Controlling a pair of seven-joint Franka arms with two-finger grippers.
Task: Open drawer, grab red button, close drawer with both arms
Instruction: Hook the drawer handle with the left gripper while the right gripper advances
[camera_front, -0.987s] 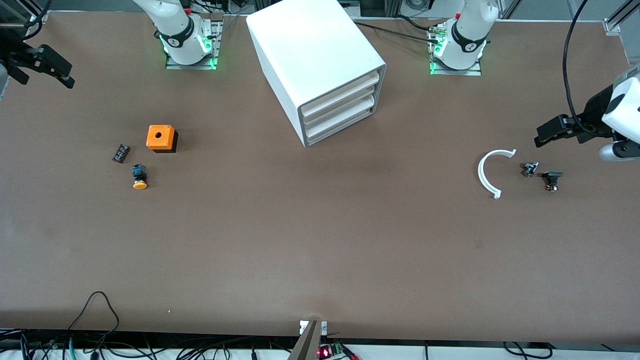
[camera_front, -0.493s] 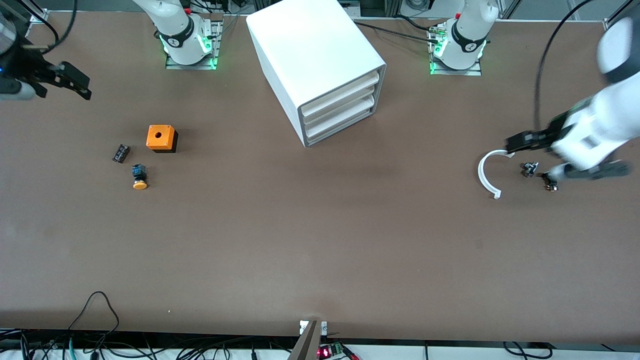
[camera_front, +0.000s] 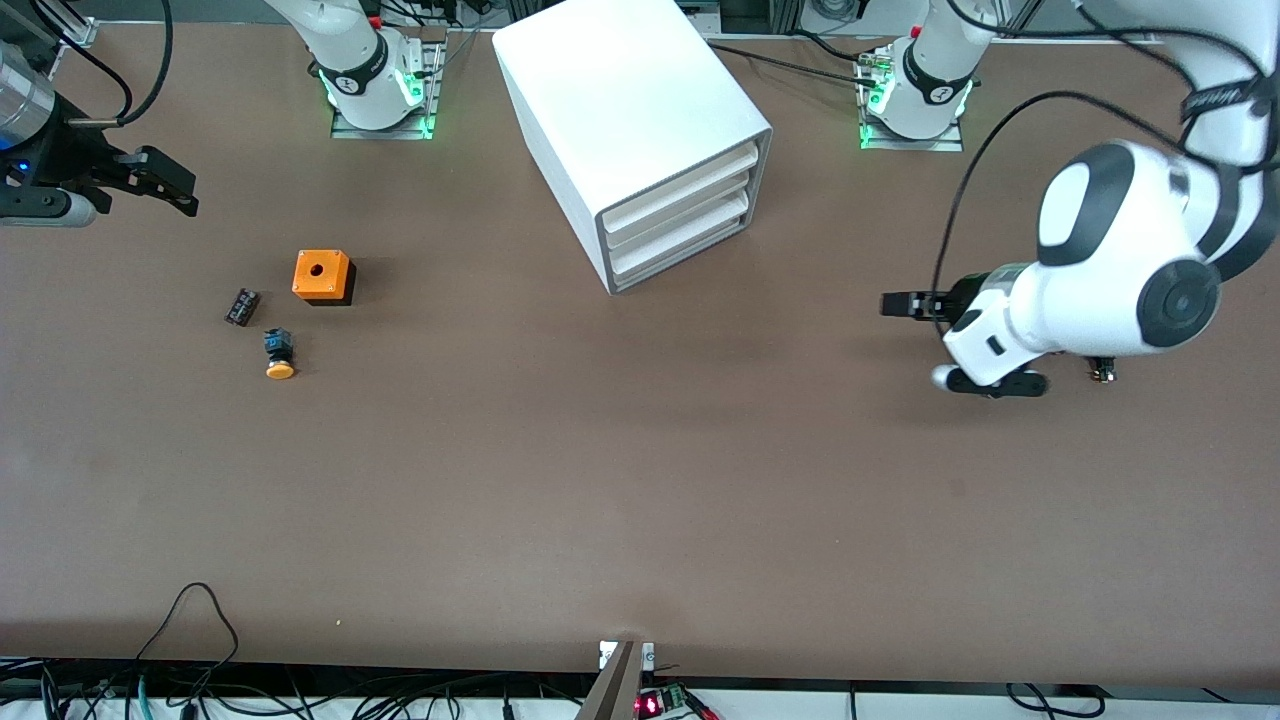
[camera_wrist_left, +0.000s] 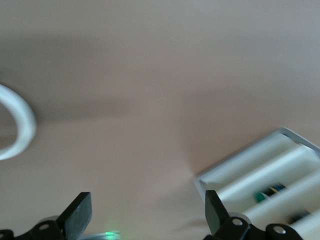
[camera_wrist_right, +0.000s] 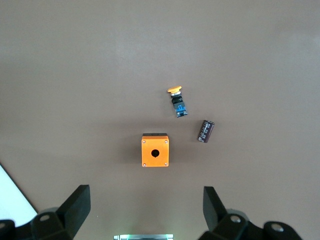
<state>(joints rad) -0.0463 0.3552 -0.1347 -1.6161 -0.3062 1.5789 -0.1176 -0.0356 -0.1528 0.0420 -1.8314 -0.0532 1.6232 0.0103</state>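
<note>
drawer (camera_front: 676, 247) shut | left gripper (camera_front: 900, 304) apart, spread, toward it

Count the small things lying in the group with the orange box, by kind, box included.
Orange square box with a round hole: 1
Push button with a yellow-orange cap: 1
Small dark cylinder: 1
Total: 3

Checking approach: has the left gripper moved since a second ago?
Yes. The left gripper has swung from the table's edge toward the cabinet, open, now over bare table.
</note>
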